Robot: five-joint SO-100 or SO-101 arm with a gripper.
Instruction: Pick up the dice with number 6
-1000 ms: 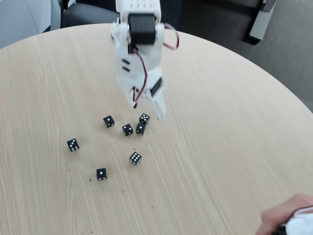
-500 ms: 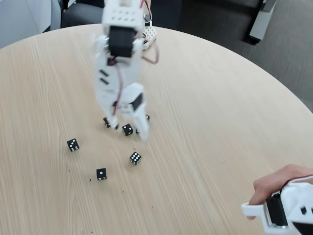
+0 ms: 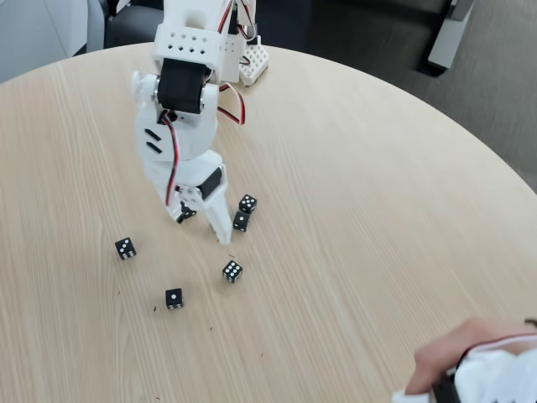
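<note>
End effector (image 3: 201, 222): fingers parted, lowered over clustered dice.
Target die (image 3: 125, 248): crowded pips, well apart.
Advice: re-aiming there is needed.

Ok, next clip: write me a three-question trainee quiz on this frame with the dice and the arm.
1. True or false: the gripper is open, its tips hanging over the table.
2. Which die lies nearest the picture's left edge? A) the one-pip die B) the three-pip die C) the five-pip die
3. What shows in the bottom right corner of the fixed view?

Key: 1 true. 2 B. 3 A person's hand on a white device.
</note>
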